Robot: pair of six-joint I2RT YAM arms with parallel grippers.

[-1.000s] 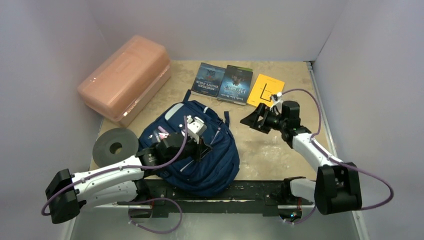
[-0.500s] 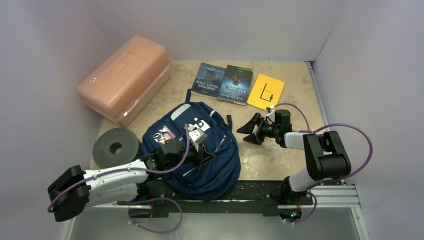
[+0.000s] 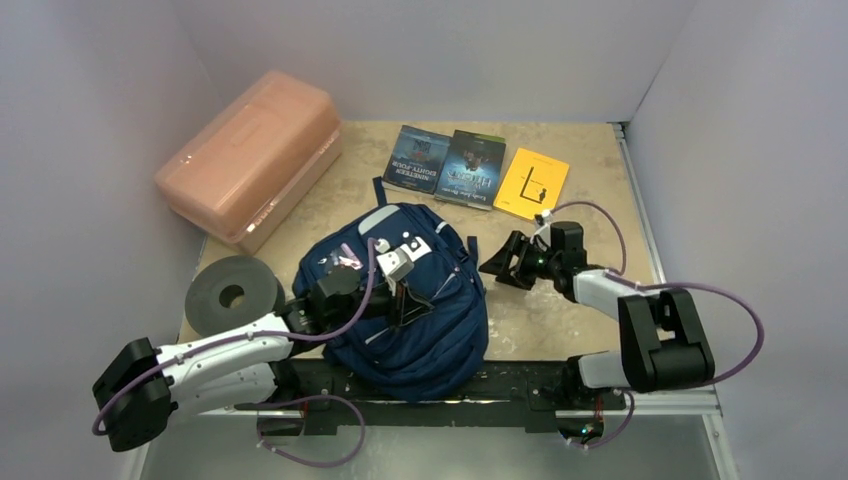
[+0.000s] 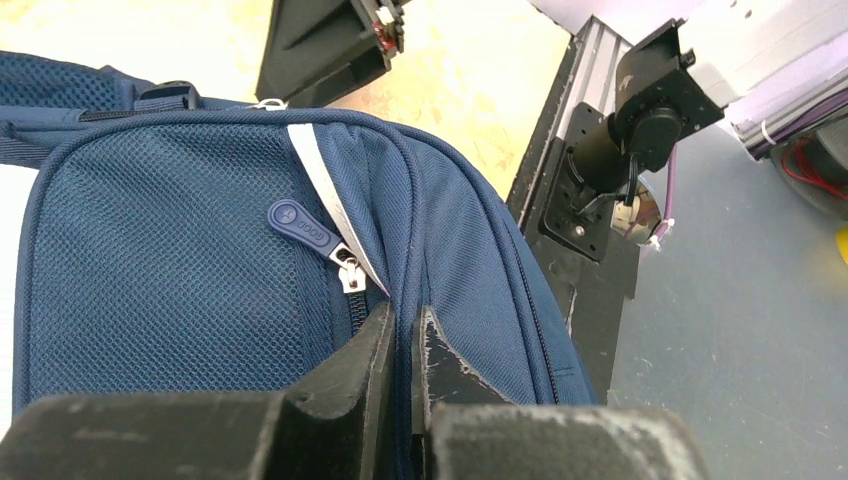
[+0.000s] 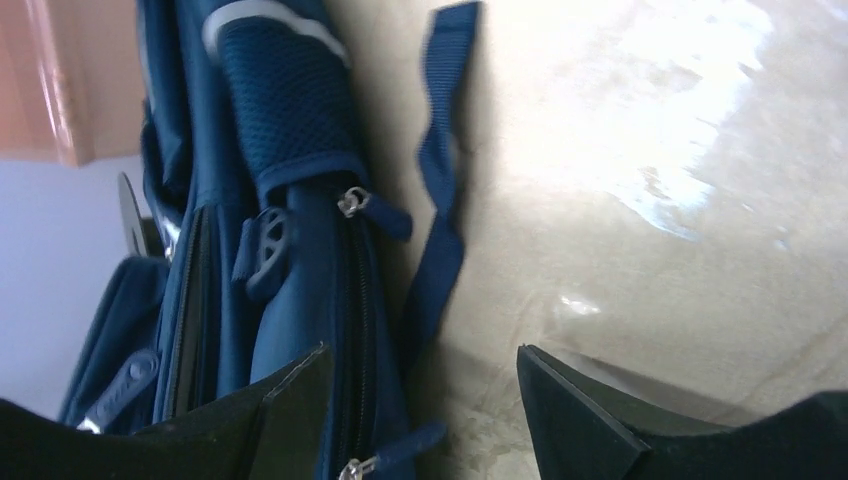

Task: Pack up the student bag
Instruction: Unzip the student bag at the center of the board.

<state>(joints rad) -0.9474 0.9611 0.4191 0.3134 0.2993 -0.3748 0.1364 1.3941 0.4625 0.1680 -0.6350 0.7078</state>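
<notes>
The navy student bag (image 3: 420,330) lies in the middle of the table, front side up. My left gripper (image 3: 405,297) is on top of it, shut on a ridge of blue fabric (image 4: 405,330) beside a zip pull (image 4: 300,228). My right gripper (image 3: 500,265) stands open at the bag's right edge, low over the table. In the right wrist view, the gripper (image 5: 420,368) has one finger over the bag's zipped side (image 5: 300,300) and the other over bare table. A loose blue strap (image 5: 440,200) lies between them, and nothing is held.
A salmon-pink plastic box (image 3: 250,160) stands at the back left. A grey roll (image 3: 230,293) lies left of the bag. Two dark books (image 3: 417,158) (image 3: 475,168) and a yellow one (image 3: 531,183) lie at the back. A black rail (image 3: 500,375) runs along the near edge.
The right gripper has come down to the bag's right edge, its jaws narrowing a little. The left gripper has kept its grip while the bag has shifted slightly rightward.
</notes>
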